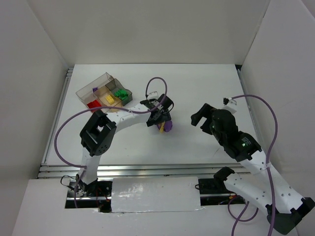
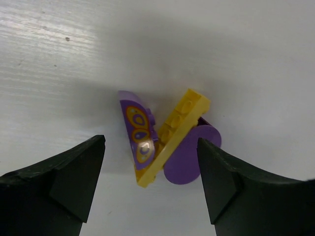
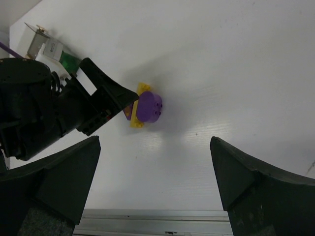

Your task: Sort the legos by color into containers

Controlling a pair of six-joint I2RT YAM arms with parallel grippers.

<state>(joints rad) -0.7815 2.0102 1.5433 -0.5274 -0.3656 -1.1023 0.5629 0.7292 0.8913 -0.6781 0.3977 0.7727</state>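
A small clump of legos point(image 1: 167, 126) lies on the white table: a yellow plate point(image 2: 179, 125) stands on edge, with a printed purple curved piece point(image 2: 137, 130) on one side and a round purple brick point(image 2: 189, 157) on the other. My left gripper point(image 2: 151, 139) hangs right over the clump, open, with a finger on either side and neither touching it. My right gripper point(image 1: 202, 118) is open and empty to the clump's right, and its wrist view shows the round purple brick point(image 3: 149, 106). The containers tray point(image 1: 98, 80) sits at the back left and holds red point(image 1: 92, 103), yellow point(image 1: 110, 99) and green point(image 1: 120, 93) legos in separate compartments.
A metal rail point(image 1: 147, 169) runs along the table's near edge. White walls close in the table on the left, back and right. A purple cable point(image 1: 157, 83) loops above the left wrist, and another one point(image 1: 266, 105) arcs over the right arm.
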